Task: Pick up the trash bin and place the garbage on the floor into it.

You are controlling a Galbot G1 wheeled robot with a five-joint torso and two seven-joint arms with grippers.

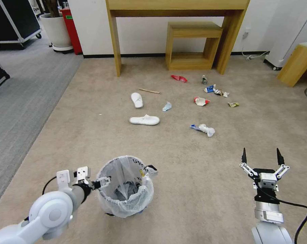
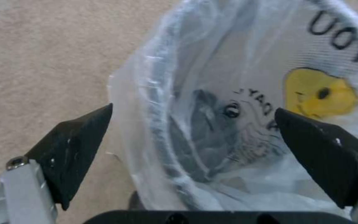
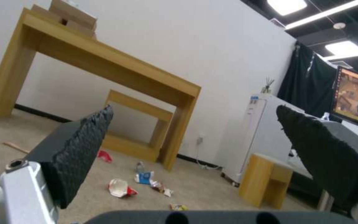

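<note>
— On the beige carpet (image 1: 92, 135), what is the left gripper (image 2: 193, 124) doing?

— It is hanging at the near-left rim of the trash bin (image 1: 124, 186), its jaws spread wide and holding nothing; one black finger (image 2: 77, 146) is sitting outside the bagged rim, the other over the mouth.

— And how is the bin standing?

— Upright, long axis vertical, mouth opening toward the ceiling, the clear crinkled liner (image 2: 162, 102) bunching over the rim. It is sitting low and left of centre in the head view, just before the robot.

— The other arm?

— The right gripper (image 1: 262, 159) is hovering well to the right of the bin, fingers wide apart and empty, pointing toward the far wall.

— What is lying beyond?

— Two white slippers (image 1: 144, 120), one lying crosswise, one lengthwise, with a wooden stick (image 1: 149, 90) behind them and a tissue (image 1: 166, 106) to their right. Farther right: a red wrapper (image 1: 179, 78), a small bottle (image 1: 204, 80), a blue-white packet (image 1: 209, 89), a red-white cup (image 1: 201, 101) and a crumpled white wad (image 1: 204, 128). A wooden console table (image 1: 177, 6) and a low stool (image 1: 192, 44) are standing against the wall behind.
</note>
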